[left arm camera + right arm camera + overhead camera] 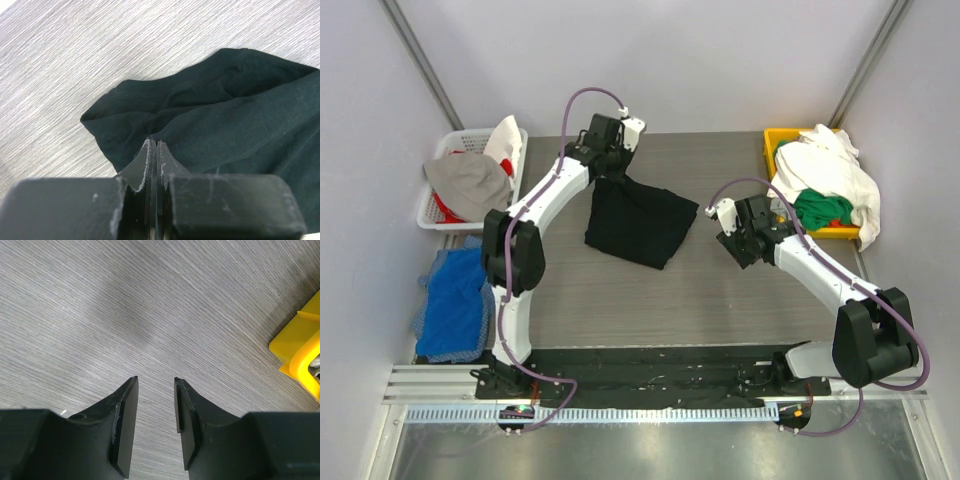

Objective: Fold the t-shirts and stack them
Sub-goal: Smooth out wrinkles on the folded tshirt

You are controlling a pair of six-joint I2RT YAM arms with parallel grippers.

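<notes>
A black t-shirt (638,222) is spread, partly bunched, on the grey worktop (620,300), left of centre and toward the far edge. Its far left corner is drawn up to a point at the left gripper (603,175), whose fingers (150,155) are pressed together and clamped on a fold of the fabric (225,115). The right gripper (156,382) is held over bare worktop near the right edge, its 2 fingers apart with nothing between them. Just beside it, at the far right corner, a yellow bin (772,150) is seen, piled with a white t-shirt (835,175) and a green t-shirt (822,208). At the far left corner a white basket (432,210) is set, with a grey cloth (468,185) draped across it. A blue cloth (455,300) is laid at the left edge.
</notes>
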